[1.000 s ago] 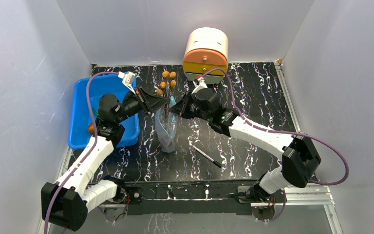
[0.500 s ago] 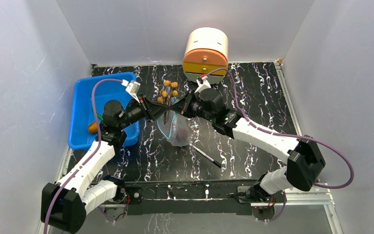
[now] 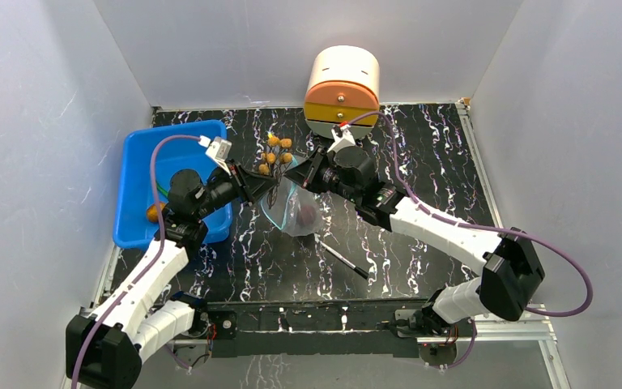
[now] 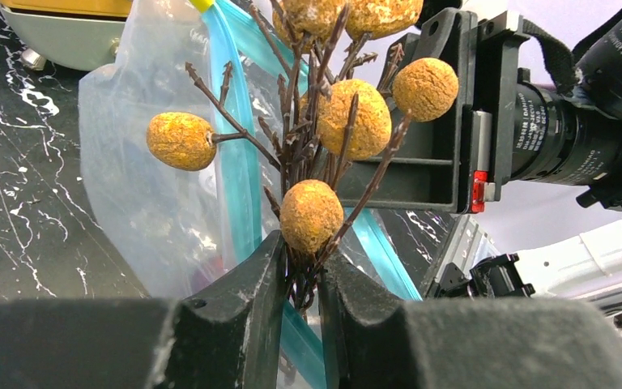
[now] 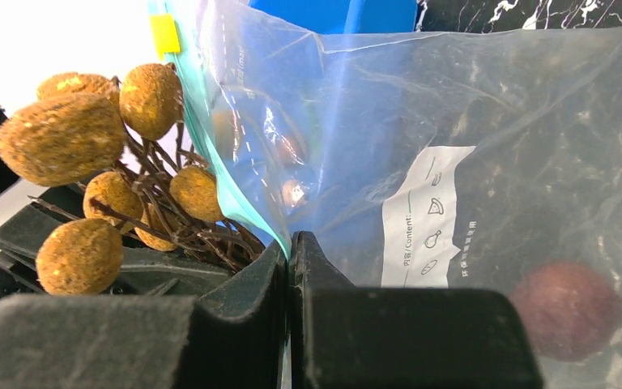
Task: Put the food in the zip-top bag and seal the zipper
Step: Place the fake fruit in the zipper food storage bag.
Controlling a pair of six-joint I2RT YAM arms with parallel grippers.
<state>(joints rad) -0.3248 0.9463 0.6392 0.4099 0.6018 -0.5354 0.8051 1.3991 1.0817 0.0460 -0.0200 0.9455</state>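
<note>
Nearest the arm bases, a thin white pen with a black end [image 3: 342, 259] lies slantwise on the black marbled table [image 3: 421, 162], apart from everything else.

Just beyond it is the zip-top bag [image 3: 283, 212], clear and crinkled, its body sagging toward the near side. One dark reddish ball [image 3: 306, 215] sits inside, low in the pouch. The white label [image 5: 433, 215] faces the right wrist camera.

Right gripper [image 5: 289, 247]: fingers pressed together, clamped on the bag at the zipper [image 4: 239, 162], the teal strip running up and away from the pinch. A yellow tab [image 5: 164, 34] marks the strip's far end.

Left gripper [image 4: 301, 271]: fingers nearly together, pinching the stem bundle of the cluster of brown balls on a twig [image 4: 355, 117]. The balls stand above the fingertips, just beside the teal strip and against the clear film. Cannot tell whether any stem is inside the mouth: from above, both grippers meet tip to tip over the bag's opening and hide it.

Left of the left arm: blue tray [image 3: 138, 174], an orange lump [image 3: 154, 212] in its near corner; the arm and its purple cable cross over the tray.

Farthest back, against the wall: a cream and orange drum-shaped container [image 3: 342, 85], just behind the right gripper's wrist.
</note>
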